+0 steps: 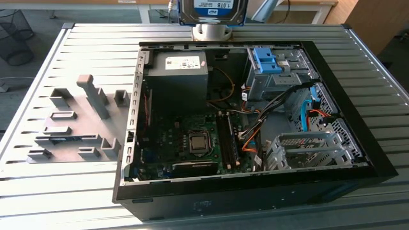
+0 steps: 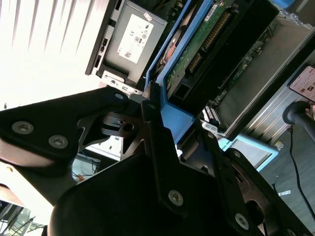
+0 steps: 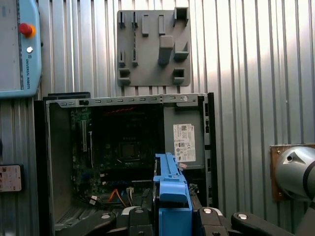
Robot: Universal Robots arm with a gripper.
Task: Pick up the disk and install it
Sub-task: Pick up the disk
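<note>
the tool [image 2: 175, 118] is closed on the disk [image 2: 199, 46], its black fingers [image 2: 150, 101] pinching the blue bracket at one end; the drive's green circuit board faces the second wrist view. in the exterior view the disk [image 1: 211, 9] hangs at the top edge, lifted clear above the far side of the open computer case [image 1: 243, 194], which lies on the slatted metal bench [image 1: 76, 201]. inside the case are a grey power supply box [image 1: 179, 72] and a bare blue bracket [image 1: 267, 60] in the drive cage. a grey fixture plate [image 1: 76, 124] lies beside the case.
</note>
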